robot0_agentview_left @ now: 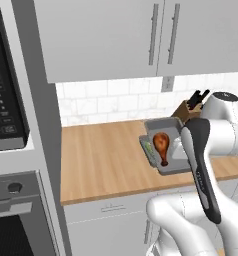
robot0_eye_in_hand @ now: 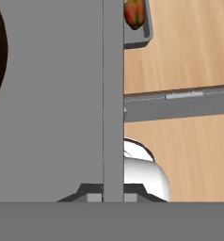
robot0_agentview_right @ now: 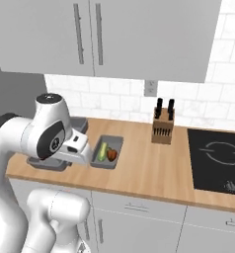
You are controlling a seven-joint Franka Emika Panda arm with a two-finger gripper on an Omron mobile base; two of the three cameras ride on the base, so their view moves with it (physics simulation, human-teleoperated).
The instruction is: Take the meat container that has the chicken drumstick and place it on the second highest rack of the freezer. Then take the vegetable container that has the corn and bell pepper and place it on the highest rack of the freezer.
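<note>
Left base view gives us the glossy brown chicken drumstick point(robot0_agentview_left: 161, 145) in its grey meat container point(robot0_agentview_left: 167, 166) above the wooden counter point(robot0_agentview_left: 101, 160); our gripper point(robot0_eye_in_hand: 113, 197) clamps that container's wall. Alongside, the vegetable container point(robot0_agentview_right: 114, 143) holds corn point(robot0_agentview_right: 102, 150) and bell pepper point(robot0_agentview_right: 111, 155).

Two base views flanking the arm share the counter point(robot0_agentview_left: 106, 160), hand view close on tray wall point(robot0_eye_in_hand: 113, 94)

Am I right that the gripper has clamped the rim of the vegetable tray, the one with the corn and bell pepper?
Not quite. The gripper is shut on the rim of the meat container holding the chicken drumstick, as the hand view shows. The vegetable tray sits beside it.
</note>
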